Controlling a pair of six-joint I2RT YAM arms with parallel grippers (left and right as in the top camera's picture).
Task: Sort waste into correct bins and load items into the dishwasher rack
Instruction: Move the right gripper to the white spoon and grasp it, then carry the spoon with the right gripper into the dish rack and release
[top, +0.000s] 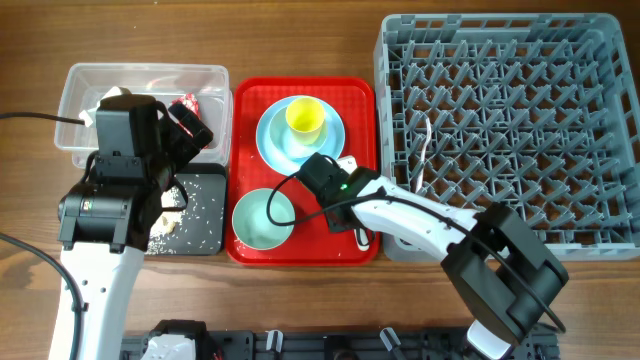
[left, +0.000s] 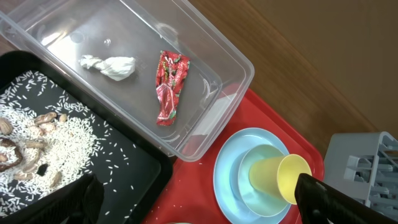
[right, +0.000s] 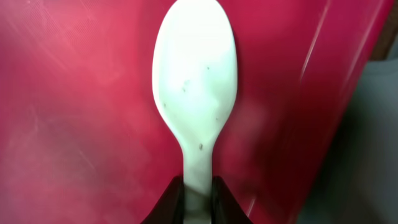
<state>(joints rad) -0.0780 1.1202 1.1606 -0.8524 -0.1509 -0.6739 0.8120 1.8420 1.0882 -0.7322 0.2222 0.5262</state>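
Left arm: elbow bent, left gripper (top: 182, 132) hangs over the tub (top: 80, 80) and black tray (top: 205, 235).
Left jaws: spread wide, empty.
Right arm: stretched from lower right; right gripper (right: 198, 194) low over the red tray (top: 350, 95).
Right jaws: pinched on the spoon (right: 194, 93) handle.
Spoon: near the red tray's right wall.

The left arm (top: 90, 280) comes up from the near-left side, and the left hand (top: 188, 125) hangs with its two fingers (left: 326, 199) spread wide apart. The right arm (top: 420, 215) stretches leftward from the near right, wrist low, with the right hand (right: 198, 196) pinched tight on the handle of a white spoon (right: 194, 81).
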